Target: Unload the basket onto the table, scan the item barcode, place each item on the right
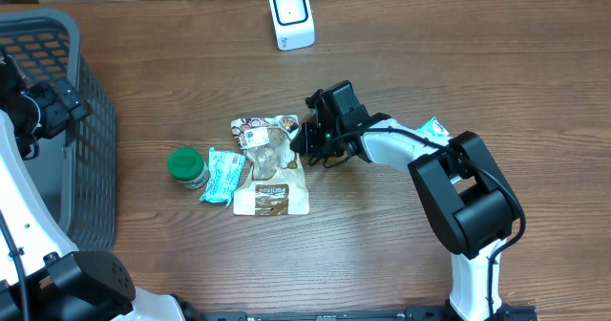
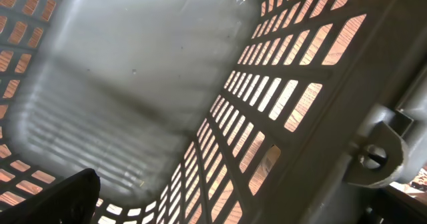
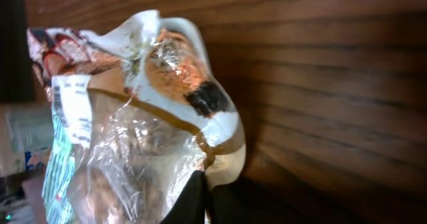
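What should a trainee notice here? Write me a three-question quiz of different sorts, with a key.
1. True or false: the right gripper is shut on the clear bag.
2. Which lies nearest the green-lidded jar? A) the teal packet B) the clear bag C) the right gripper
3. Fill in: the left gripper hangs open over the grey ____.

Key: 1 true; 2 A; 3 basket.
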Tool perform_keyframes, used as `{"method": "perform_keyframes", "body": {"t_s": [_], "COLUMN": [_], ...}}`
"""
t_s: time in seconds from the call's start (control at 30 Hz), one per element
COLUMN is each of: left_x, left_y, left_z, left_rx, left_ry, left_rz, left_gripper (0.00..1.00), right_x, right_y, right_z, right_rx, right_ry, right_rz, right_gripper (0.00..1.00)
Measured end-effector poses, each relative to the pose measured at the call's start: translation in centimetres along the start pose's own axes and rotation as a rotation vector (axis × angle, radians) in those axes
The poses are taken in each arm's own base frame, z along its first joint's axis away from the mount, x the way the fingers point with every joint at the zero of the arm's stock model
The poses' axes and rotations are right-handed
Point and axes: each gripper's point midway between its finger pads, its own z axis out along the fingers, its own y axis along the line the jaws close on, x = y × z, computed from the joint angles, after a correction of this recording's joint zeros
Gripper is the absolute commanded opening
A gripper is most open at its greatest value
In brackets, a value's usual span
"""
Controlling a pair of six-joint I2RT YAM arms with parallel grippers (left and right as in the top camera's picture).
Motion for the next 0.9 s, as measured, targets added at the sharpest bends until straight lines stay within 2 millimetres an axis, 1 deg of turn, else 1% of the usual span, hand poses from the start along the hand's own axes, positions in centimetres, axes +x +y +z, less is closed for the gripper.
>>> {"method": "perform_keyframes", "body": {"t_s": [0.1, 0.2, 0.3, 0.37, 0.43, 0.5, 0.57, 0.6, 0.63, 0.7, 0.8, 0.87, 0.9], "left_x": [0.0, 0.0, 0.0, 0.0, 0.0, 0.0, 0.0, 0.0, 0.0, 0.0, 0.0, 0.0, 0.0], "left_y": [0.0, 0.0, 0.0, 0.0, 0.0, 0.0, 0.0, 0.0, 0.0, 0.0, 0.0, 0.0, 0.0], "left_z": [0.0, 0.0, 0.0, 0.0, 0.0, 0.0, 0.0, 0.0, 0.0, 0.0, 0.0, 0.0, 0.0], "left_rx": [0.0, 0.0, 0.0, 0.0, 0.0, 0.0, 0.0, 0.0, 0.0, 0.0, 0.0, 0.0, 0.0], "left_ry": [0.0, 0.0, 0.0, 0.0, 0.0, 0.0, 0.0, 0.0, 0.0, 0.0, 0.0, 0.0, 0.0], "left_rz": [0.0, 0.0, 0.0, 0.001, 0.003, 0.003, 0.003, 0.003, 0.003, 0.003, 0.003, 0.003, 0.003], "left_gripper": [1.0, 1.0, 1.0, 1.0, 1.0, 1.0, 1.0, 1.0, 1.0, 0.99, 1.0, 1.0, 1.0], "right_x": [0.5, 1.0, 1.6, 1.3, 1.1, 0.3, 0.3, 1.1, 1.6, 2.7, 3.5, 3.6, 3.5], "right_y": [-0.1, -0.4, -1.4, -1.6, -1.2, 0.4, 2.0, 3.0, 3.4, 5.4, 7.1, 7.6, 7.7], "right_z": [-0.2, -0.9, -2.2, -3.3, -4.3, -4.7, -4.3, -3.7, -3.4, -2.2, -1.3, -1.0, -1.0], "right_rx": [0.011, 0.065, 0.186, 0.272, 0.333, 0.354, 0.356, 0.358, 0.359, 0.34, 0.319, 0.308, 0.306], "right_ry": [0.036, 0.086, 0.141, 0.151, 0.165, 0.145, 0.137, 0.147, 0.154, 0.156, 0.153, 0.146, 0.144], "right_rz": [0.022, 0.057, 0.095, 0.089, 0.075, 0.026, -0.019, -0.052, -0.067, -0.126, -0.173, -0.188, -0.189], "right_gripper": [0.04, 0.04, 0.04, 0.04, 0.04, 0.04, 0.04, 0.04, 0.04, 0.04, 0.04, 0.06, 0.08]}}
